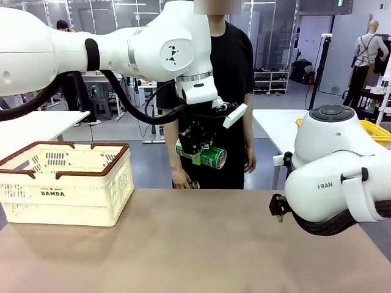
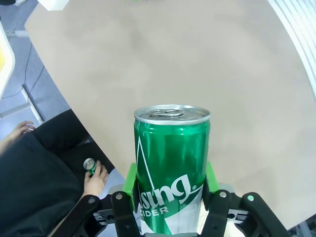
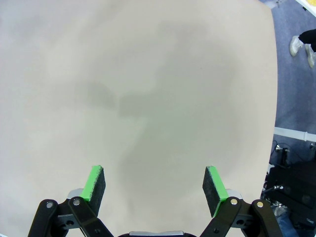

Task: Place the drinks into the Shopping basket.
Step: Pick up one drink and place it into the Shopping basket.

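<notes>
Both green pads (image 2: 129,178) of my left gripper (image 2: 170,180) press flat on the sides of a green can (image 2: 172,158), low on its body near the white lettering, so the jaws are clamped on it. The can's silver top points away from my wrist. From the front, this gripper (image 1: 200,151) hangs in the air over the far edge of the table (image 1: 195,244), with the green can (image 1: 211,157) lying on its side and its top facing my right. The can touches nothing but my pads.

My right gripper (image 3: 155,183) has its jaws spread wide with nothing between them, pointing down at bare table (image 3: 148,74). In the front view it sits low at my right side (image 1: 278,207).

Farther out, the Shopping basket (image 1: 61,189) stands on the table at my left, well apart from the held can and lower than it. I cannot see whether anything lies inside.

Across the table stands a person in black. The person's hand (image 2: 96,178) hangs down just past the table edge and holds a second green can (image 2: 90,165); in the front view that hand (image 1: 181,178) sits just below my left gripper.
</notes>
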`<state>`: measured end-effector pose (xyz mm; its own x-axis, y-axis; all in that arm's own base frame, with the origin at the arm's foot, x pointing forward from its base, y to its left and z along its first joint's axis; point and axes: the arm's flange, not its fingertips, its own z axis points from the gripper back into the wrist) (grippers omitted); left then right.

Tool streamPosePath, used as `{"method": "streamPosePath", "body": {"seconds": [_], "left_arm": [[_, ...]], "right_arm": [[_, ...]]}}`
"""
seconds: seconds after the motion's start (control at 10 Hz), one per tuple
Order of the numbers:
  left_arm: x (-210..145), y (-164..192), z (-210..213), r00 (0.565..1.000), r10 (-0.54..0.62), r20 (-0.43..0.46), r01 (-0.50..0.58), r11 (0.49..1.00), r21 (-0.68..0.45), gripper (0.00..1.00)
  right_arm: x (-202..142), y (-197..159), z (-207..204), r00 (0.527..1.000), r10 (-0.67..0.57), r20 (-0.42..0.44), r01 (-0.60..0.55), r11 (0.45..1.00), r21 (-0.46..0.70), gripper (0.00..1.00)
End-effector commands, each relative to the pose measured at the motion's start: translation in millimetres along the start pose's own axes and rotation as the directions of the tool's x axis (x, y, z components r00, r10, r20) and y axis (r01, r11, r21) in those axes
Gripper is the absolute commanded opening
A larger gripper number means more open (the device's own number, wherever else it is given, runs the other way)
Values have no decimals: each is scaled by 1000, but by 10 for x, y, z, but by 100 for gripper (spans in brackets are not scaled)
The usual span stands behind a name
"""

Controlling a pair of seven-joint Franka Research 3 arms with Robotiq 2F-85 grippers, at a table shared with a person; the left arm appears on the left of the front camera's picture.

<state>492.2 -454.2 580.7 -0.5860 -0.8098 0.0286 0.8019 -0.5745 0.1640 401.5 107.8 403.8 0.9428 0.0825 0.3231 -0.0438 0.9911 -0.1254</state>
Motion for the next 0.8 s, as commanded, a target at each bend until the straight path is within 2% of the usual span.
{"method": "streamPosePath", "body": {"seconds": [0.0, 0.6, 0.7], "left_arm": [[3, -10, 64, 1000, -2, -3, 2, 1000, 9, 9], [3, -10, 64, 1000, -2, -3, 2, 1000, 9, 9], [0, 0, 0, 1000, 0, 0, 0, 1000, 0, 58]], "right_arm": [[6, -6, -17, 1000, -7, -4, 7, 1000, 3, 100], [6, -6, -17, 1000, -7, -4, 7, 1000, 3, 100], [6, -6, -17, 1000, -7, -4, 7, 1000, 3, 100]]}}
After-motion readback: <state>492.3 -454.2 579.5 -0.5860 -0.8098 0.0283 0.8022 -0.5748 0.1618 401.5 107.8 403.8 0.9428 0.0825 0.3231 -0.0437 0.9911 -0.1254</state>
